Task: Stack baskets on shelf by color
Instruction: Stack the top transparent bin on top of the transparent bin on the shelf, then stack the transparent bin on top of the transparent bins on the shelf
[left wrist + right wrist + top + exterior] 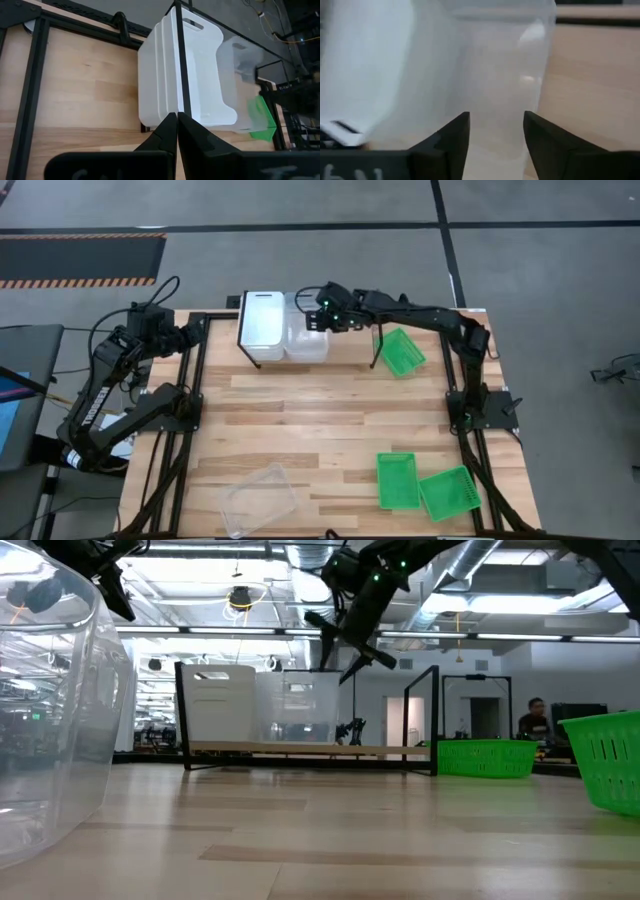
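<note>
On the shelf [300,750] at the table's far edge stand stacked white baskets [262,325] and, right of them, a clear basket [307,338]. My right gripper [314,320] is opening at that clear basket's right rim, with no gap between them in the low view [352,648]. A green basket [403,352] sits on the table right of the shelf. Two more green baskets [398,480] [447,492] and another clear basket [258,500] lie near the table's near edge. My left gripper [176,120] is shut, waiting left of the shelf [192,332].
The black frame rails [190,410] [470,450] run along the table's left and right sides. The wooden tabletop [320,415] between the shelf and the near baskets is bare. A person [536,718] sits far behind the table.
</note>
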